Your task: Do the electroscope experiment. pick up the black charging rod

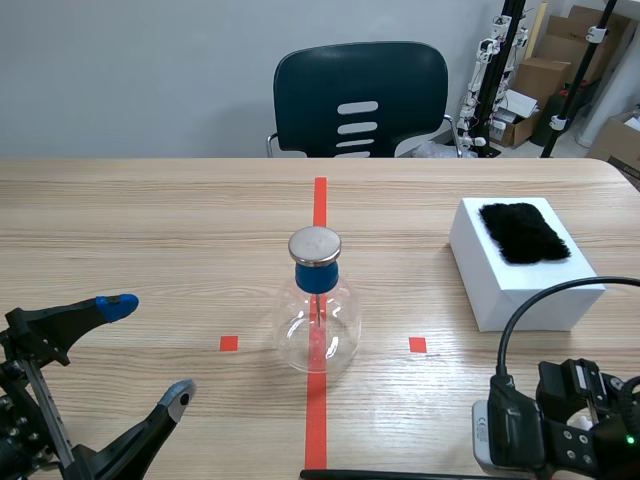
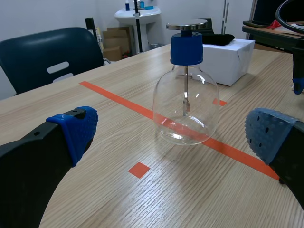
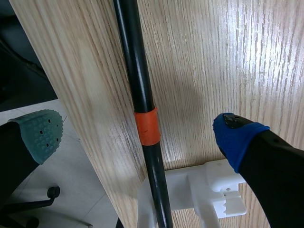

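Both claws are hanging released: my left claw (image 2: pixel 173 134) idling near-left, my right claw (image 3: pixel 138 135) straddling the black charging rod (image 3: pixel 134 71) lying along the near edge of the table (image 1: pixel 120 210). It is looking light, stiff, slick; I am favouring the orange band (image 3: pixel 146 126).

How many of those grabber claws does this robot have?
2. The left end effector is open at the near left of the table, facing the glass flask. The right end effector hangs open over the black rod at the table's near edge.

The scene view faces across the table (image 1: pixel 150 220), sharing the flask (image 1: pixel 318 322) with the low left wrist view. The right wrist view looks closely downward.
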{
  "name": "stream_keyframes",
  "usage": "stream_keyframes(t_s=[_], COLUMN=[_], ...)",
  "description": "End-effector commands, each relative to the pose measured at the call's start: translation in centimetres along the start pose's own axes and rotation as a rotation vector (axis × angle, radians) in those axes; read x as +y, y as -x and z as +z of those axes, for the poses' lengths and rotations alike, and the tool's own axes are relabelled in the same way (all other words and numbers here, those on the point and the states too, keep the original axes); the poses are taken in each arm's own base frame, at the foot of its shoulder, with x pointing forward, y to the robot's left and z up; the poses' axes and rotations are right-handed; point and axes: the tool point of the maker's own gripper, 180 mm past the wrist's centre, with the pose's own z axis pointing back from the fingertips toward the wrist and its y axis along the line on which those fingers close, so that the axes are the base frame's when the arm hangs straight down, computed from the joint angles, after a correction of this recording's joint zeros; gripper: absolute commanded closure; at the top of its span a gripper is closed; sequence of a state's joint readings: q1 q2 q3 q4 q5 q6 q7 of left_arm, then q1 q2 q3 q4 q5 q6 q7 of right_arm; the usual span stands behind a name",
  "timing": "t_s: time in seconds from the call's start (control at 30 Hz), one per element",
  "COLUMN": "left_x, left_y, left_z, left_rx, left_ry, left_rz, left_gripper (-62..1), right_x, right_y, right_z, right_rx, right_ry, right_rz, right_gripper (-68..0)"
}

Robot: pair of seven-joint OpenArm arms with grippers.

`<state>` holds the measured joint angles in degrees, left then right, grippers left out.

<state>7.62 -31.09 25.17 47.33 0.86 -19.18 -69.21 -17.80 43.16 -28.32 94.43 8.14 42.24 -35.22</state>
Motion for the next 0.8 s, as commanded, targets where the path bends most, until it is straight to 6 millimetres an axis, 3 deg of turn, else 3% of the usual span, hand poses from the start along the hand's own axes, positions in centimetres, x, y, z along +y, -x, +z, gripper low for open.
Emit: stream_keyframes(t_s=[0.0,0.3,0.37,0.5,0.77], left_x=[0.14,0.12,0.12,0.07,-0.15], left_y=[-0.62,-0.62,-0.62,-0.60,-0.51], left_z=[-0.36,-0.36,-0.36,-0.36,-0.37], left_rx=[-0.033,-0.033,-0.033,-0.032,-0.027], left_ry=[-0.007,-0.007,-0.007,-0.004,0.009], left_rz=[0.002,0.001,0.001,0.000,-0.004], left_gripper=[-62.3,-62.3,-62.3,-62.3,-62.3], right_x=[-0.62,-0.62,-0.62,-0.62,-0.62], right_y=[-0.12,-0.11,-0.11,-0.11,-0.11], right_z=[0.30,0.31,0.31,0.31,0.31], right_rx=[-0.002,-0.002,-0.002,-0.003,-0.002], right_ry=[0.013,0.013,0.013,0.012,0.012], right_rz=[0.008,0.008,0.008,0.008,0.008], right_gripper=[-66.3,-66.2,-61.8,-46.6,-43.6])
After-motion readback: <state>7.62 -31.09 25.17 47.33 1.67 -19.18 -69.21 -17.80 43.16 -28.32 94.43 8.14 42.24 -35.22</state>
